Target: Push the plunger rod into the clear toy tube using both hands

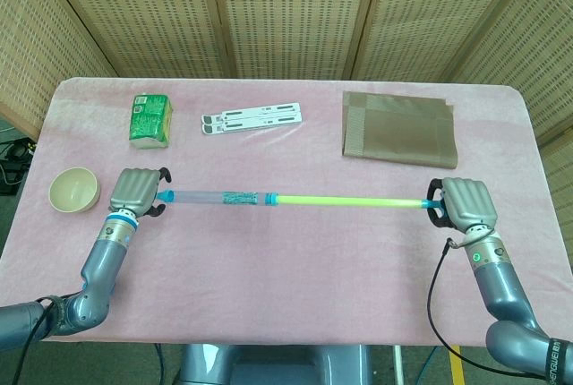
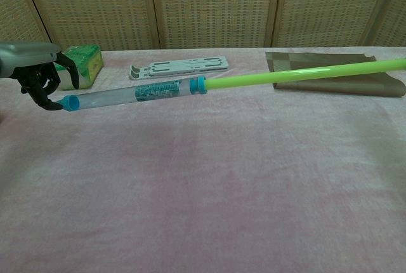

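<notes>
The clear toy tube [image 1: 215, 196] [image 2: 127, 94] with a blue-green printed label hangs tilted above the pink cloth, its left tip lower. Its green plunger rod [image 1: 345, 200] [image 2: 298, 74] sticks far out of the tube's right end through a blue collar [image 2: 200, 84]. My right hand [image 1: 466, 203] grips the rod's far end at the table's right side; the chest view does not show this hand. My left hand [image 1: 137, 192] [image 2: 37, 76] is at the tube's blue tip [image 2: 67, 103]. Its curled fingers stand apart around the tip and touch it, without closing on it.
A green packet [image 1: 149, 120], a white folding stand [image 1: 252, 119] and a brown cloth [image 1: 399, 128] lie along the back of the table. A cream bowl [image 1: 73, 190] sits at the left edge, just to the left of my left hand.
</notes>
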